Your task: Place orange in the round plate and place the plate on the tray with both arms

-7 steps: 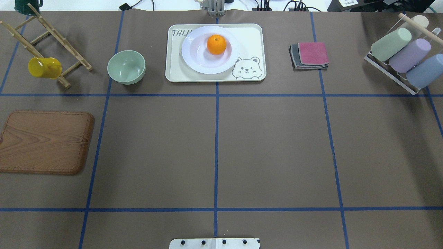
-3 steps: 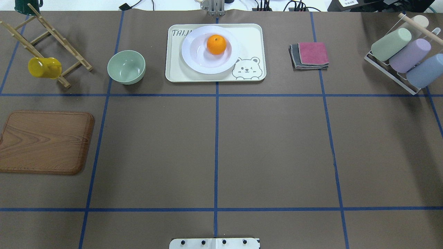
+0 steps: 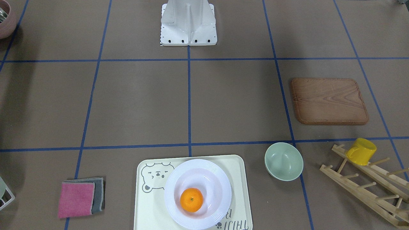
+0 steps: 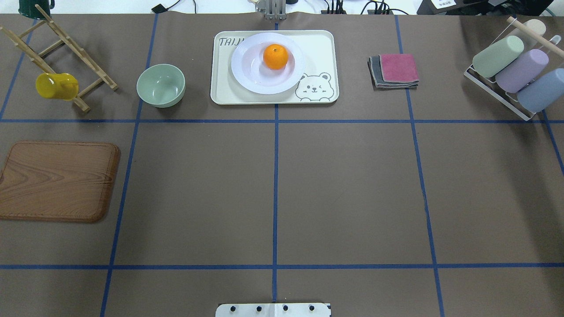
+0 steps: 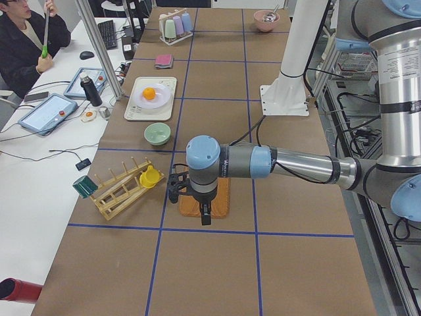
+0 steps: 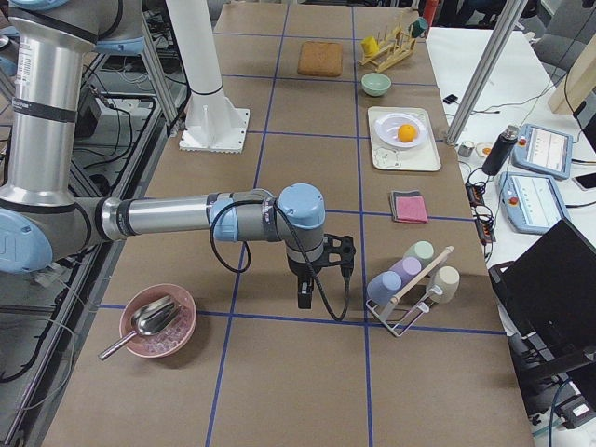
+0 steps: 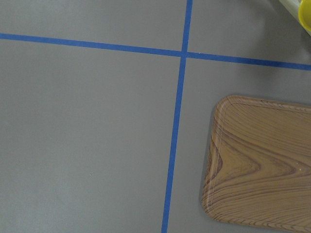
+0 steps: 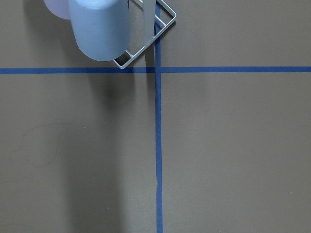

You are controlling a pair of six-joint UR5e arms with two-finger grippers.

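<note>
The orange lies in the sunken centre of the white round plate. That plate stands on the cream bear tray at the table's far middle. Both arms are drawn back, far from the tray. Only the side views show the grippers. The left gripper hangs over the wooden board. Beside the cup rack hangs the right gripper. I cannot tell whether either is open or shut. Nothing shows in them.
A pale-green bowl sits left of the tray, and a yellow cup hangs on a wooden rack. Folded pink and grey cloths lie to the right. A pink bowl with a spoon sits near the right arm. A person sits beyond the table.
</note>
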